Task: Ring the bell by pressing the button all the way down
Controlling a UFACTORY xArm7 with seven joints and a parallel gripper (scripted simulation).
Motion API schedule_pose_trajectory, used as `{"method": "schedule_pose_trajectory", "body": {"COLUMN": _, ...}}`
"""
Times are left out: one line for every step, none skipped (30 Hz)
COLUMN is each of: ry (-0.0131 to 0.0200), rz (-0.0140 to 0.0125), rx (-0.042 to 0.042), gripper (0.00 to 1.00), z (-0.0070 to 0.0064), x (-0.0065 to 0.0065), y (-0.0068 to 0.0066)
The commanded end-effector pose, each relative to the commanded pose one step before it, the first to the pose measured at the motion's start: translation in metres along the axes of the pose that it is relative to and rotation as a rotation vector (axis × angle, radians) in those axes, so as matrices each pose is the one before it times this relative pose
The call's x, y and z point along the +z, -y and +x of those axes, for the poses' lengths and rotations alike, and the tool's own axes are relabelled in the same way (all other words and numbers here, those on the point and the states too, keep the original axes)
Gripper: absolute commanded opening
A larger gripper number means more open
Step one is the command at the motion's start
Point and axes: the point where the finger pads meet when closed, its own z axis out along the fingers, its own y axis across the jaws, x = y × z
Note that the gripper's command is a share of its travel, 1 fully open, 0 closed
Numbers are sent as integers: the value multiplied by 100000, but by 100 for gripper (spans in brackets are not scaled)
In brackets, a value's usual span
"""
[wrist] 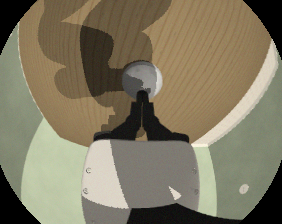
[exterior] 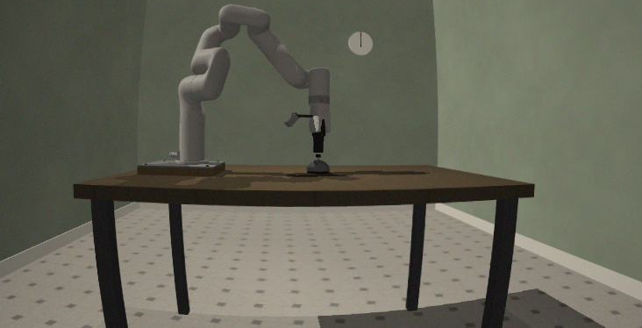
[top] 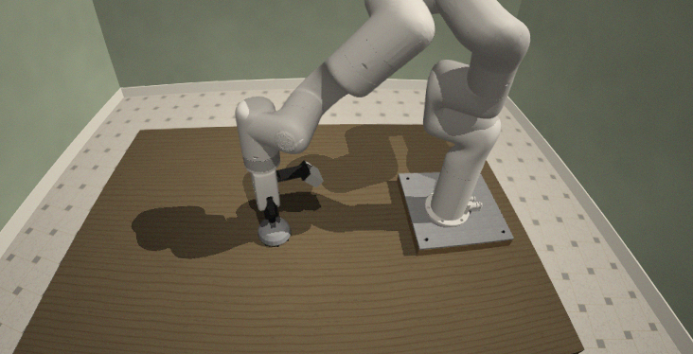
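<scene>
- The bell [top: 274,233] stands on the tabletop [top: 339,293], left of centre in the top view, directly below the jaws.
- The gripper [exterior: 317,150] points straight down; its jaws are closed together with nothing between them.
- In the exterior view, the fingertips sit just above the button [exterior: 317,156] on top of the bell; contact cannot be confirmed at this size.
- In the wrist view, the fingertips overlap the lower edge of the bell [wrist: 141,78], near the centre of the frame.
- The bell is a low, grey metallic dome on a darker round base, with a small dark button at its top.
- The bell stands upright; its axis is vertical and in line with the gripper. It has no long axis across the tabletop, being round from above.
- The arm's base plate [top: 499,235] lies well apart from the bell, at right of centre in the top view.
</scene>
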Motion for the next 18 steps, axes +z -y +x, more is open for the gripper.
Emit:
{"method": "schedule_pose_trajectory", "body": {"ry": 370, "rz": 24, "rx": 23, "gripper": 0, "z": -135, "x": -72, "y": 34}}
{"method": "schedule_pose_trajectory", "body": {"ry": 1, "rz": 0, "rx": -1, "gripper": 0, "z": -1, "x": 63, "y": 0}}
{"method": "schedule_pose_trajectory", "body": {"ry": 1, "rz": 0, "rx": -1, "gripper": 0, "z": 0, "x": 87, "y": 0}}
{"method": "schedule_pose_trajectory", "body": {"ry": 0, "rz": 0, "rx": 0, "gripper": 0, "z": 0, "x": 107, "y": 0}}
{"method": "schedule_pose_trajectory", "body": {"ry": -1, "rz": 0, "rx": 1, "gripper": 0, "z": 1, "x": 120, "y": 0}}
{"method": "schedule_pose_trajectory", "body": {"ry": 0, "rz": 0, "rx": 0, "gripper": 0, "z": 0, "x": 125, "y": 0}}
{"method": "schedule_pose_trajectory", "body": {"ry": 1, "rz": 0, "rx": -1, "gripper": 0, "z": -1, "x": 120, "y": 0}}
{"method": "schedule_pose_trajectory", "body": {"ry": 0, "rz": 0, "rx": 0, "gripper": 0, "z": 0, "x": 108, "y": 0}}
{"method": "schedule_pose_trajectory", "body": {"ry": 0, "rz": 0, "rx": 0, "gripper": 0, "z": 0, "x": 0, "y": 0}}
{"method": "schedule_pose_trajectory", "body": {"ry": 0, "rz": 0, "rx": 0, "gripper": 0, "z": 0, "x": 0, "y": 0}}
{"method": "schedule_pose_trajectory", "body": {"ry": -1, "rz": 0, "rx": 1, "gripper": 0, "z": 0, "x": 89, "y": 0}}
{"method": "schedule_pose_trajectory", "body": {"ry": -1, "rz": 0, "rx": 1, "gripper": 0, "z": 1, "x": 65, "y": 0}}
{"method": "schedule_pose_trajectory", "body": {"ry": -1, "rz": 0, "rx": 1, "gripper": 0, "z": 0, "x": 39, "y": 0}}
{"method": "schedule_pose_trajectory", "body": {"ry": 0, "rz": 0, "rx": 0, "gripper": 0, "z": 0, "x": 17, "y": 0}}
{"method": "schedule_pose_trajectory", "body": {"ry": 0, "rz": 0, "rx": 0, "gripper": 0, "z": 0, "x": 3, "y": 0}}
{"method": "schedule_pose_trajectory", "body": {"ry": 0, "rz": 0, "rx": 0, "gripper": 0, "z": 0, "x": 0, "y": 0}}
{"method": "schedule_pose_trajectory", "body": {"ry": 0, "rz": 0, "rx": 0, "gripper": 0, "z": 0, "x": 0, "y": 0}}
{"method": "schedule_pose_trajectory", "body": {"ry": 0, "rz": 0, "rx": 0, "gripper": 0, "z": 0, "x": 0, "y": 0}}
